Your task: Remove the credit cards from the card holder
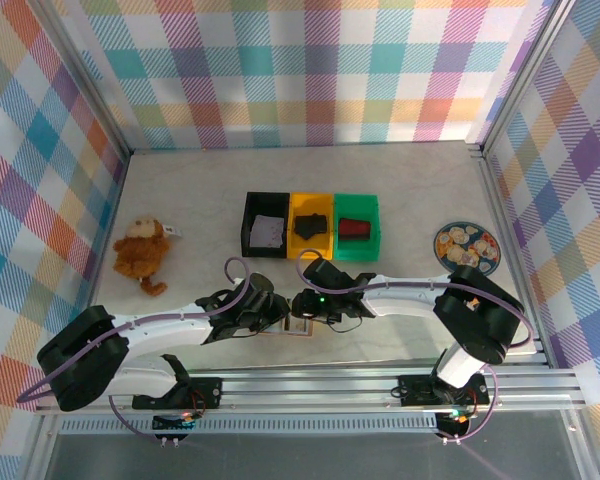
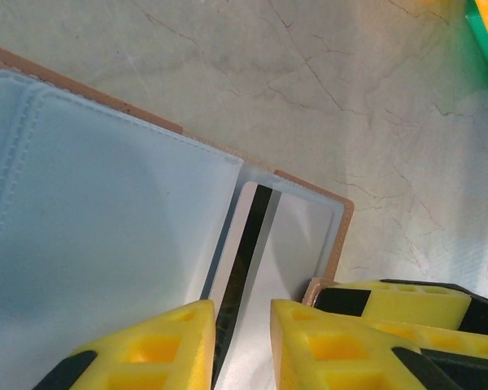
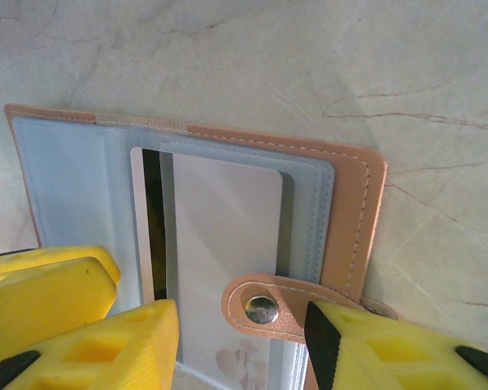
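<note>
The card holder (image 1: 301,326) lies open on the table near the front edge, pinkish-tan outside (image 3: 354,211) and pale blue inside (image 2: 106,227). A white card with a black stripe (image 2: 285,236) sticks partly out of its pocket. My left gripper (image 2: 242,345) (image 1: 278,315) hovers at that striped card, its yellow fingers a narrow gap apart with the stripe showing between them. My right gripper (image 3: 242,345) (image 1: 302,305) stands open across the holder's snap strap (image 3: 262,309), one finger over the card pocket and one on the strap's end.
Behind the holder stand a black bin (image 1: 265,228), a yellow bin (image 1: 311,225) and a green bin (image 1: 358,225), each with something inside. A stuffed monkey (image 1: 142,252) lies at the left, a plate of cookies (image 1: 466,245) at the right. The metal rail runs just in front.
</note>
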`<state>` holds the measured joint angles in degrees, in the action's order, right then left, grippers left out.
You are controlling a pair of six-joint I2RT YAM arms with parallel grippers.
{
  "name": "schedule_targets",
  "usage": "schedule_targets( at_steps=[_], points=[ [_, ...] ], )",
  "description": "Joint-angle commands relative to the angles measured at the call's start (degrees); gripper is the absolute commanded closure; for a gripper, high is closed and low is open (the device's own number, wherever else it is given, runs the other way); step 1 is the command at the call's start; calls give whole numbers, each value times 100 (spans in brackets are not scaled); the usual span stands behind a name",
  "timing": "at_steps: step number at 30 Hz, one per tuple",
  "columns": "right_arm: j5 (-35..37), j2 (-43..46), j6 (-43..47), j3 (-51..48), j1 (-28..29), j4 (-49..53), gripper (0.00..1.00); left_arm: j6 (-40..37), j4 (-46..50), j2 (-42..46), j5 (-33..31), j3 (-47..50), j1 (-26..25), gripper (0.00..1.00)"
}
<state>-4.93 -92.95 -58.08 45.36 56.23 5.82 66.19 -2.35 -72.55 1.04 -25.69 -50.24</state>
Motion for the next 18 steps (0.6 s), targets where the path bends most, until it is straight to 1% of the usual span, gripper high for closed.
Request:
schedule_targets(
  at_steps=[1,9,18],
  points=[
    [-87,-110,-10,-108,43,99,51,-96,-54,-181,63,-59,-82,77],
    [-77,-83,-9,-137,45,99,51,-107,-13,-276,20,58,-83,77],
    [-96,-96,-19,-141,41,50,51,-72,-231,-488,64,169,-92,78]
  ],
)
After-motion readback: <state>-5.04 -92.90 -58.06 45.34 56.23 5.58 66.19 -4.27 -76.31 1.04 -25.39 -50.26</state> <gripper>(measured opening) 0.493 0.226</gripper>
